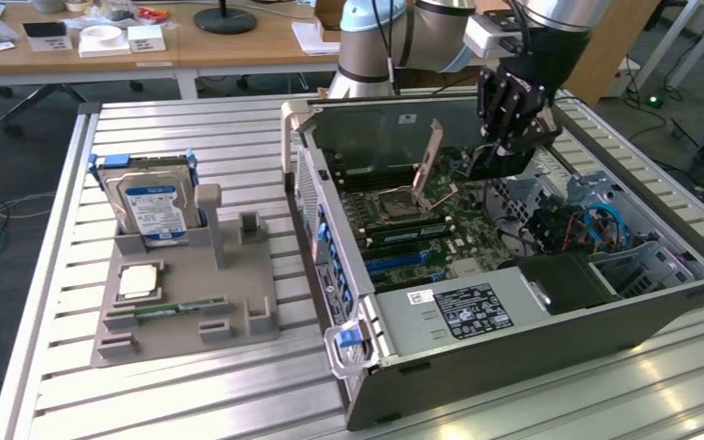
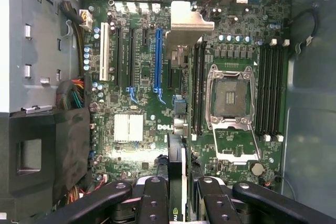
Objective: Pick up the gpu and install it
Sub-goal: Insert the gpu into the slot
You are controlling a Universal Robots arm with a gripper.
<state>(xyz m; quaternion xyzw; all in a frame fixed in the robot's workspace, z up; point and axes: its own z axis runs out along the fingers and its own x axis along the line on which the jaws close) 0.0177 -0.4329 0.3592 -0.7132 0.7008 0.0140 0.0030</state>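
Jaws partly closed, clamping thin black-and-green gpu card (image 2: 177, 171) edge-on between them. Beneath the jaws: green motherboard (image 2: 136, 145) in open grey computer case (image 1: 645, 302). Slatted aluminium surface (image 1: 181, 394); wooden desks (image 1: 205, 41) beyond.

The computer case (image 1: 511, 321) lies on the table (image 1: 181, 394) near the exterior view's right edge. The holder (image 1: 254, 321) lies near the exterior view's left edge, and the hard drive (image 1: 150, 206) stands at the holder's far end. The gpu (image 2: 177, 166) hangs in the gripper (image 2: 177, 198), over the motherboard (image 2: 136, 98) inside the case.
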